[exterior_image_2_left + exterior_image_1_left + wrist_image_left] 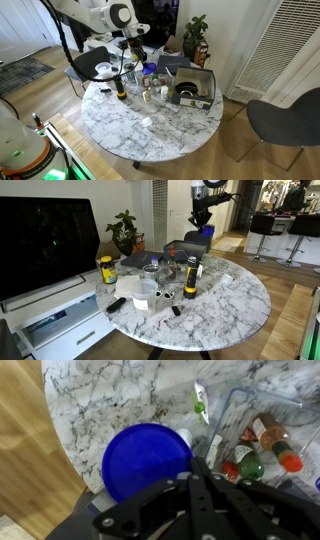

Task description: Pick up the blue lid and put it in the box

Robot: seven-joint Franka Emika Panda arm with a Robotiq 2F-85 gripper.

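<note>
no legible text, brand or number anywhere; yellow label on tall dark-brown jar (190,281) too small to read.

Box (204,82) on table (160,128), seemingly near edge

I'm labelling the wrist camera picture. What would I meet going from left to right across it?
Wooden floor → blue lid → white-and-green tube → red-capped bottles.

Your round marble worktop (235,305) carries a clear tub (222,420) of small bottles (265,432) below the pincer (203,222). A grey box (200,72) is near it. Farther off are a dark yellow-labelled jar (190,283), a yellow-capped jar (107,270) and a black remote (116,305).
</note>
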